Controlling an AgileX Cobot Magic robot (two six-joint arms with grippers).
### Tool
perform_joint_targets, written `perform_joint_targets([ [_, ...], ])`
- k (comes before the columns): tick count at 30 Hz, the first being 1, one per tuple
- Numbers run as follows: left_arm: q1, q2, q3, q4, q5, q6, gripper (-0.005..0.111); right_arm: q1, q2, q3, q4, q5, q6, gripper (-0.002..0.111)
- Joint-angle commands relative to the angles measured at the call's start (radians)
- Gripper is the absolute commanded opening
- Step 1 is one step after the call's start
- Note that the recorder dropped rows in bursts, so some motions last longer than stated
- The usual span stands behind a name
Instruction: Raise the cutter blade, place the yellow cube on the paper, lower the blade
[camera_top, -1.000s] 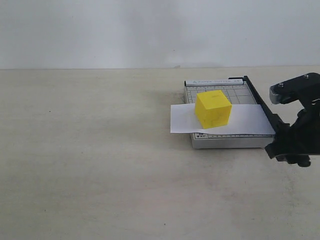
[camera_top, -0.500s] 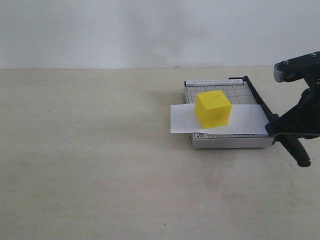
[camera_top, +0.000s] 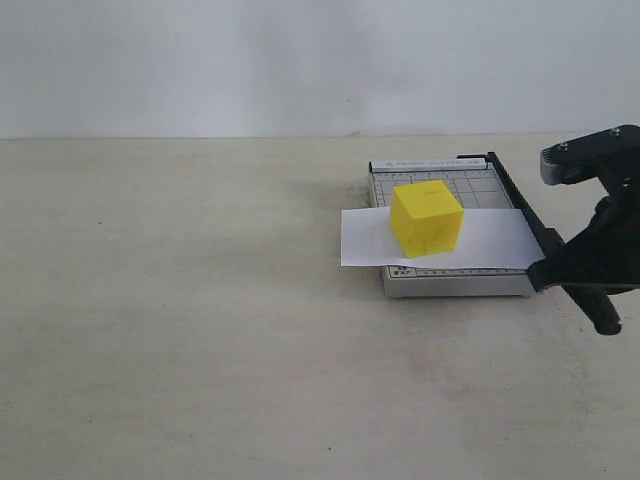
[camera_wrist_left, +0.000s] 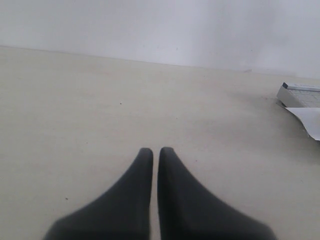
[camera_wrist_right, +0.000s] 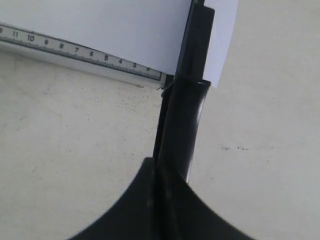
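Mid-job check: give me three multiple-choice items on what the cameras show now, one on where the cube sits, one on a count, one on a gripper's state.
1. Where is the yellow cube?
A. On the bare table beside the cutter.
B. On the paper lying across the cutter base.
C. Clamped in a gripper.

2. How many cubes are in view?
A. Three.
B. Two.
C. One.

3. How does the left gripper stand?
A. Shut, holding nothing.
B. Wide open.
C. Shut on the cube.

Answers:
1 B, the exterior view shows it resting on the white sheet.
2 C, only one yellow block appears in any view.
3 A, its fingers meet with nothing between them in the left wrist view.
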Motion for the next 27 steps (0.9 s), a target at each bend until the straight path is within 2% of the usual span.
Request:
perform_joint_targets([
  [1, 0.003, -0.004, -0.001, -0.007, -0.010, 0.009, 0.005, 0.001, 0.039, 0.024, -0.016, -0.003, 0.000, 0.000],
  [7, 0.003, -0.004, -0.001, -0.007, -0.010, 0.009, 0.005, 0.001, 0.043, 0.028, -0.027, -0.011, 0.017, 0.000],
  [18, 0.003, -0.004, -0.001, -0.007, -0.012, 0.009, 0.005, 0.000, -0.128, -0.057, -0.140, -0.012, 0.063, 0.000],
  [23, 0.003, -0.004, -0.001, -0.007, -0.012, 0.009, 0.005, -0.047, -0.099, -0.057, -0.153, 0.068, 0.077, 0.000],
  [27, 0.003, -0.004, -0.001, -0.007, -0.012, 0.009, 0.005, -0.075, -0.093, -0.027, -0.119, 0.061, 0.049, 0.000],
])
